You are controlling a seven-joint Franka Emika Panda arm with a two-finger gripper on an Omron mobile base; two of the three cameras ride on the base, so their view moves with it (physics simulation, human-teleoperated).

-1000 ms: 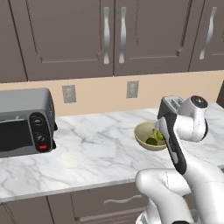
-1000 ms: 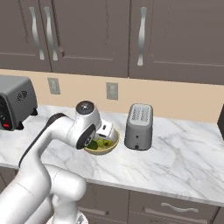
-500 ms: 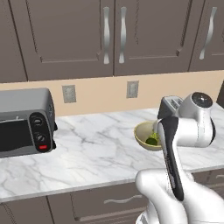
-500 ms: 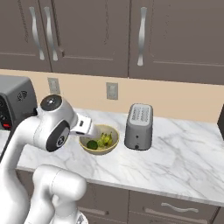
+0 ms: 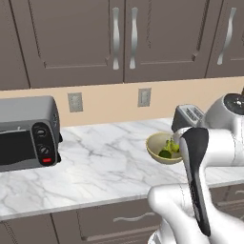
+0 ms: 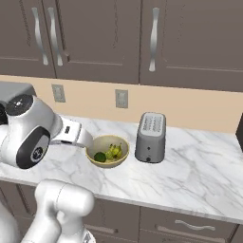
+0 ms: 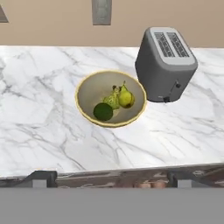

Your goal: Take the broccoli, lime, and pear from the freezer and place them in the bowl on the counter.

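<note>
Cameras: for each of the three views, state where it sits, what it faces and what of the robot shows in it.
Left base view: behind the arm's left, facing the counter and toaster oven; the arm rises lower right.
Right base view: behind its right; the arm rises lower left.
Hand view: above, looking down; the open gripper at the bottom.
All share the bowl holding the lime, pear and broccoli, beside the toaster.
</note>
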